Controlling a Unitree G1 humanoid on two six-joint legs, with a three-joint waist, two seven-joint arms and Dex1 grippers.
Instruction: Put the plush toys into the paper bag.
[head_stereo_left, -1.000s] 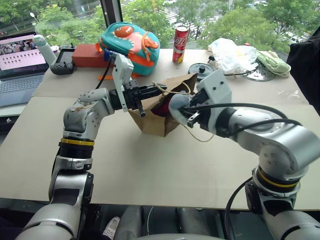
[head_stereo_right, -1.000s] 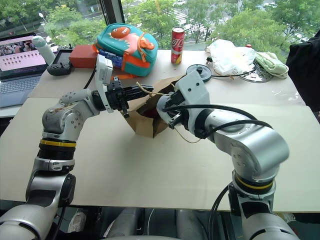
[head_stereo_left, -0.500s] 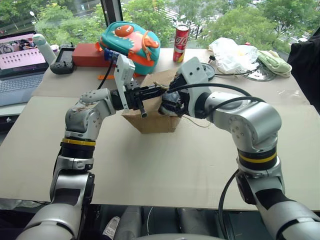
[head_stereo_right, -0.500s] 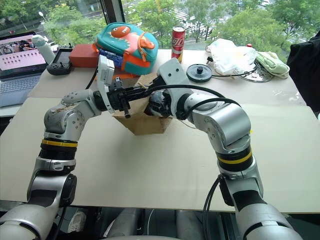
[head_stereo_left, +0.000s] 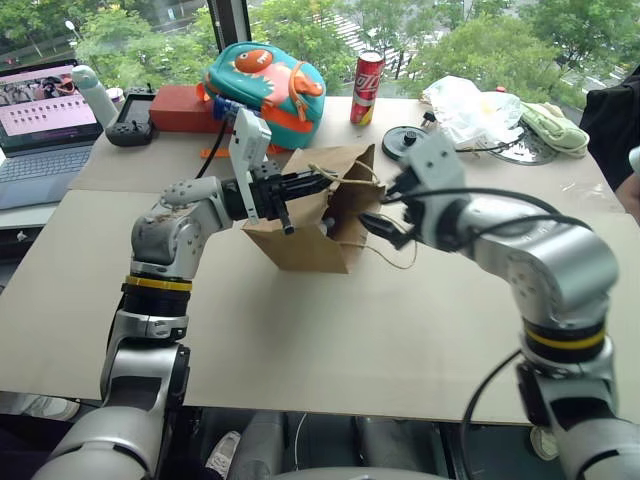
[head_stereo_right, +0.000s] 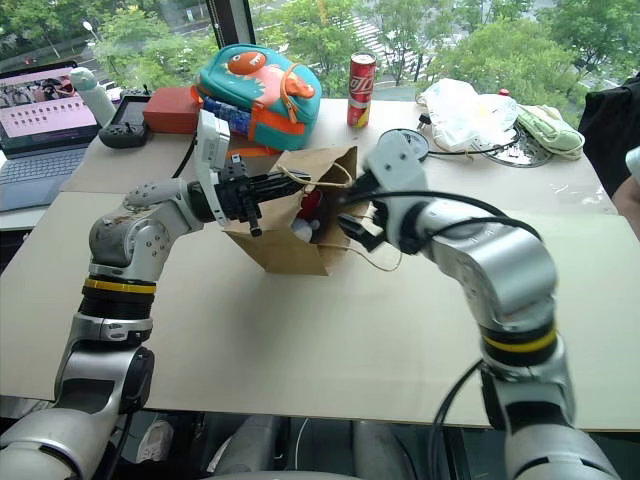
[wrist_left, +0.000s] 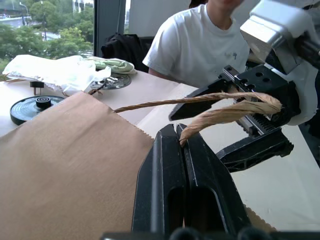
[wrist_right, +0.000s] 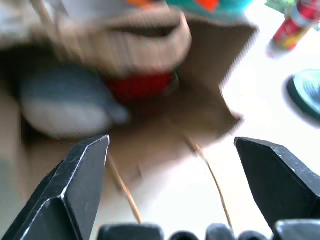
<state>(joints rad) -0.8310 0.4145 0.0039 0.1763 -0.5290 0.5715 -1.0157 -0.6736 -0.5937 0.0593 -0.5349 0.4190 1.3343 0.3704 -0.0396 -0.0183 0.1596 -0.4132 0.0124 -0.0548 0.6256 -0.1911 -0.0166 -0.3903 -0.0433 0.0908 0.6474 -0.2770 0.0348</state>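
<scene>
Since a second ago the right tool (head_stereo_left: 385, 212) has let go of the grey-blue plush toy (wrist_right: 67, 102) and drawn back out of the paper bag (head_stereo_left: 300, 238); its two black fingers now stand wide apart with nothing between them, just beside the bag's mouth at about 3 o'clock from it. That arm reaches in from the right, bent at the elbow, the tool aimed leftward and slightly down at the opening. The left tool (head_stereo_left: 322, 181) has stayed put, reaching level from the 9 o'clock side, its fingers pressed together on a tan cord handle (wrist_left: 227, 112) and holding the bag's top edge up. The bag lies tipped on the counter (head_stereo_left: 300, 330), mouth toward the right arm, its second cord trailing loose on the board. Behind it, toward 12 o'clock, sit a teal backpack (head_stereo_left: 265, 80) and a red can (head_stereo_left: 366, 86); a black disc (head_stereo_left: 404, 141) and a white plastic bag (head_stereo_left: 465, 108) lie at about 1 o'clock, a laptop (head_stereo_left: 40, 130) far off at 10 o'clock. From the right wrist the bag's inside shows, blurred: the grey-blue toy lies next to the red plush toy (wrist_right: 140, 86) deeper in. The right eye view catches only a sliver of red and white at the mouth. The left wrist view shows a person in a white shirt (wrist_left: 200, 42) beyond the counter.
</scene>
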